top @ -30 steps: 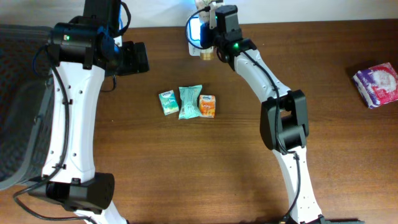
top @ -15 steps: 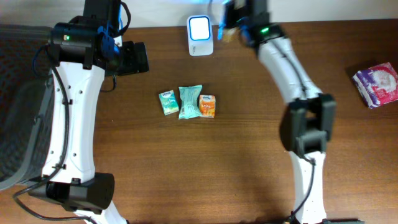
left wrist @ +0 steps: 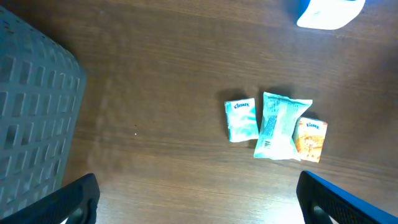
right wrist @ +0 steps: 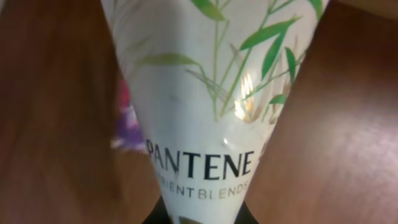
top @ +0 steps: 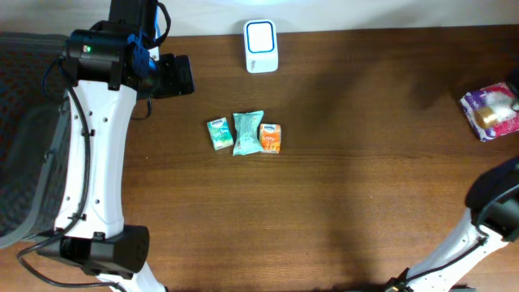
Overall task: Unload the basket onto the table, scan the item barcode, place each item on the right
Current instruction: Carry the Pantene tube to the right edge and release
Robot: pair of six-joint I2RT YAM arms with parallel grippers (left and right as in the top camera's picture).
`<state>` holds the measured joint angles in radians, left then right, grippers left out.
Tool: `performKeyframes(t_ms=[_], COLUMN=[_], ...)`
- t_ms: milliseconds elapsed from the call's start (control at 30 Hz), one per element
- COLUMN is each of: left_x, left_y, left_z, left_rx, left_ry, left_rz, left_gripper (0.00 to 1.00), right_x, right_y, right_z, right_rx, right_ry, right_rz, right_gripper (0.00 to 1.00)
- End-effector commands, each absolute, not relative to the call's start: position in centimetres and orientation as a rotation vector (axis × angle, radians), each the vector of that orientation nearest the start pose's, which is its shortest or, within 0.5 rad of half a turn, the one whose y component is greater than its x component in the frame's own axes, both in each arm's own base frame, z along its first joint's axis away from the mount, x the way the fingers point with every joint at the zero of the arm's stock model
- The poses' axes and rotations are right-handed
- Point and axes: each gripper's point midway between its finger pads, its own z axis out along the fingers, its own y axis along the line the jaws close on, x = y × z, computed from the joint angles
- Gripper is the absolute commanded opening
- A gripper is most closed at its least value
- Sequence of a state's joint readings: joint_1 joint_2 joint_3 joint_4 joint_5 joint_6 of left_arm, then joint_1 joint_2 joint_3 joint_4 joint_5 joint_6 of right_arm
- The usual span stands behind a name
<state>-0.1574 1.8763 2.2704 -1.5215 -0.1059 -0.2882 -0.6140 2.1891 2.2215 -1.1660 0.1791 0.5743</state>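
Observation:
My right gripper [right wrist: 199,215] is shut on a white Pantene packet [right wrist: 211,93] printed with green leaves, which fills the right wrist view. In the overhead view the packet shows as a small tan patch [top: 486,118] at the far right, over a purple pack [top: 495,109]. The gripper itself is only partly in frame there. The white scanner [top: 261,46], its face lit blue, stands at the table's back edge. My left gripper [left wrist: 199,210] hangs open and high over the left of the table, holding nothing.
A green tissue pack [top: 219,134], a teal pouch [top: 247,132] and an orange box [top: 271,138] lie side by side mid-table. A dark mesh bin [left wrist: 31,118] sits off the left edge. The right arm's lower link [top: 495,207] crosses the right edge.
My right arm has swung from the scanner at the back across to the far right, carrying the Pantene packet over the purple pack. The left arm has stayed still.

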Motion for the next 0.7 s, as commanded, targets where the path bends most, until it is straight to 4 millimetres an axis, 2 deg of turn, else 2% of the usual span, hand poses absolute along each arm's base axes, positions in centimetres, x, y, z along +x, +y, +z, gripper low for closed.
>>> performKeyframes(t_ms=[0,167,200,233,267,333,400,500,533,567,633,667], left_x=[40.5,40.5,40.5,40.5,40.5,40.5,40.5,40.5,40.5,40.5,40.5,40.5], left_y=[-4.3,-4.3,-4.3,-4.3,-4.3,-4.3,-4.3,-4.3,-4.3,-4.3,-4.3,-4.3], left_z=[29.8,29.8,29.8,29.8,29.8,29.8,29.8,29.8,29.8,29.8,29.8,29.8], left_rx=[-0.218,-0.218,-0.218,-0.218,-0.218,-0.218,-0.218,-0.218,-0.218,-0.218,-0.218,-0.218], left_ry=[2.662,2.662,2.662,2.662,2.662,2.662,2.662,2.662,2.662,2.662,2.662,2.662], left_rz=[0.009,0.009,0.009,0.010,0.010,0.009,0.009,0.009,0.009,0.009,0.009,0.009], left_gripper=[0.99,0.99,0.99,0.99,0.99,0.99,0.99,0.99,0.99,0.99,0.99,0.99], right_x=[38.5,37.5,37.6,37.5,37.5,37.4,37.3,39.7,40.8,40.9,41.4,41.5], right_y=[-33.8,-34.9,-34.9,-34.9,-34.9,-34.8,-34.6,-31.8,-29.8,-29.3,-28.3,-27.9], right_z=[15.7,10.0,9.6,9.2,9.2,9.2,9.1,8.9,9.1,9.3,10.1,10.6], right_rx=[1.672,1.714,1.712,1.714,1.713,1.716,1.711,1.515,1.437,1.431,1.328,1.287], right_ry=[2.159,2.153,2.150,2.152,2.152,2.157,2.175,2.321,2.368,2.382,2.437,2.455], right_rz=[-0.273,-0.282,-0.282,-0.282,-0.282,-0.282,-0.274,-0.042,0.086,0.093,0.070,0.045], right_gripper=[0.04,0.04,0.06,0.13,0.19,0.23,0.24,0.22,0.22,0.21,0.10,0.11])
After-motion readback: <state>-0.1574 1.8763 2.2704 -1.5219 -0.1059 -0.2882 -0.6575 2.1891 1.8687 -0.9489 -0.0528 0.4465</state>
